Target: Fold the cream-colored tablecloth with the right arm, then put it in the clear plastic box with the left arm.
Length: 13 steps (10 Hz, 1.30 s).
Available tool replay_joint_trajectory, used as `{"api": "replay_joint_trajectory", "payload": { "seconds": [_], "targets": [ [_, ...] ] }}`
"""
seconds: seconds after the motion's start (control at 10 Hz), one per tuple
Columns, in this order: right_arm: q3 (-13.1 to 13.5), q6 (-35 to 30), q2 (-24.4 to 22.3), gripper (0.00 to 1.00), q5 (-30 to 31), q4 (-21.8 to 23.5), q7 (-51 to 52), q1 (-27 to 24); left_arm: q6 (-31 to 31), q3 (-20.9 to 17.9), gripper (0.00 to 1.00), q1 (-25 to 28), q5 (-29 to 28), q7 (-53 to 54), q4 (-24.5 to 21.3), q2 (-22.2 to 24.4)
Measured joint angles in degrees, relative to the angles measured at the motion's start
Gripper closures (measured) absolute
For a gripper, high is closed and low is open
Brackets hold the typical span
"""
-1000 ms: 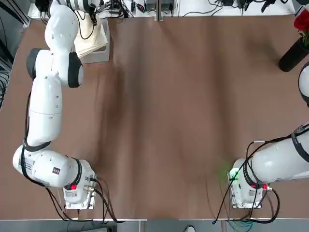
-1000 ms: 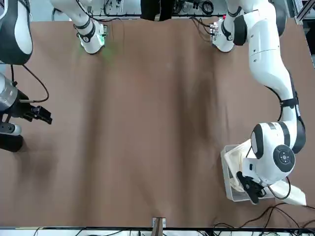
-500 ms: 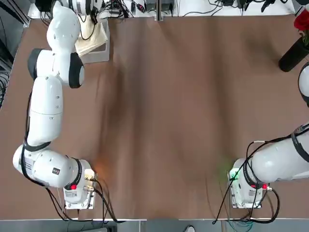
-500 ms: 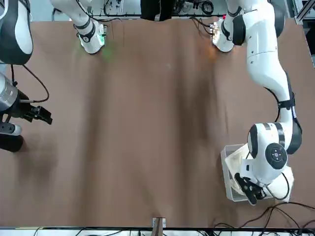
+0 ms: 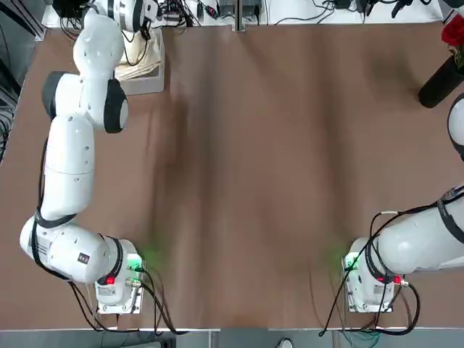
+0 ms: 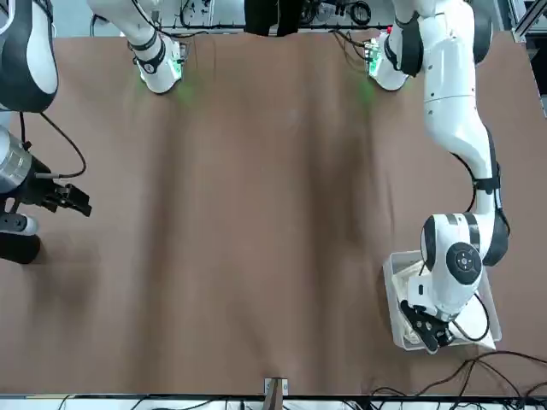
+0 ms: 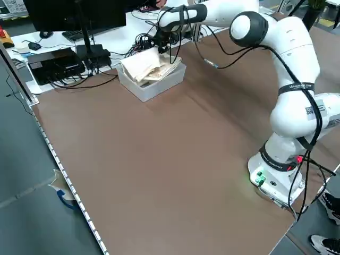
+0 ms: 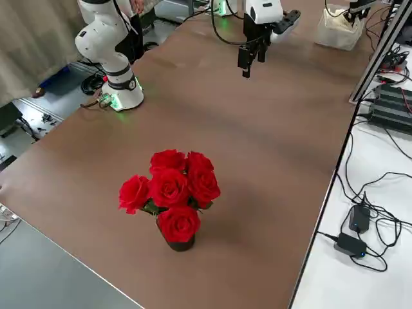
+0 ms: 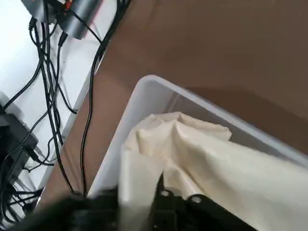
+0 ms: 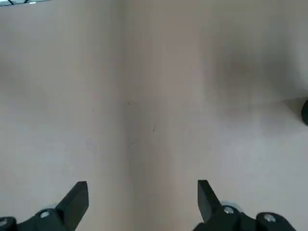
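Cream fabric fills the left wrist view: the folded cream-coloured tablecloth (image 9: 202, 159) lies bunched inside the clear square plastic box (image 9: 144, 94), its folds rising above the rim, with the left hand's dark fingers (image 9: 166, 204) right against the cloth; that view does not show whether the cloth is gripped, and the fingers are slightly apart; the front view shows what the wrist camera cannot, the left hand (image 6: 425, 326) tilted down over the box's outer wall (image 6: 396, 318) at the far corner of the brown table (image 6: 256, 213), the white left arm (image 6: 453, 111) stretched long from its green-lit base; the left side view shows the cloth (image 7: 146, 65) heaped in the box (image 7: 154, 85) directly under that hand (image 7: 162, 42); the right hand (image 10: 142, 204) hangs above bare table, its fingers wide apart and holding nothing, well apart from the box; the right side view shows a bunch of red roses (image 8: 170, 190) in a dark pot.
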State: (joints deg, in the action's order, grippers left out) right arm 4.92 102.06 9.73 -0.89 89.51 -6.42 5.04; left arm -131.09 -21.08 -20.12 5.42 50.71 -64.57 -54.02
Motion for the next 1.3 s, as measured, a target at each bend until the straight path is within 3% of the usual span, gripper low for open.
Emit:
{"api": "replay_joint_trajectory", "payload": {
  "seconds": [0.2,0.5,0.9,1.2,1.3],
  "targets": [
    [0.0,0.3,0.0,0.00,0.0,0.0,0.1,0.0,3.7,0.0,0.40,-0.8,-0.1,-3.1,-0.9,2.3],
    [0.0,0.5,0.0,0.00,0.0,0.0,0.2,0.0,13.0,1.1,0.00,-1.3,-0.1,-8.2,-1.0,7.5],
    [-0.1,0.5,0.0,0.00,0.0,0.0,0.2,0.5,21.4,5.2,0.00,-0.1,-0.1,-28.3,-1.3,18.8],
    [-0.1,0.5,0.0,0.00,0.0,0.0,0.2,0.8,33.7,17.9,0.00,9.7,-0.2,-40.1,-1.5,27.3],
    [-0.1,0.5,0.0,0.00,0.0,0.0,0.2,0.8,37.6,19.8,0.00,11.7,-0.2,-43.2,-1.6,30.1]
  ]
}}
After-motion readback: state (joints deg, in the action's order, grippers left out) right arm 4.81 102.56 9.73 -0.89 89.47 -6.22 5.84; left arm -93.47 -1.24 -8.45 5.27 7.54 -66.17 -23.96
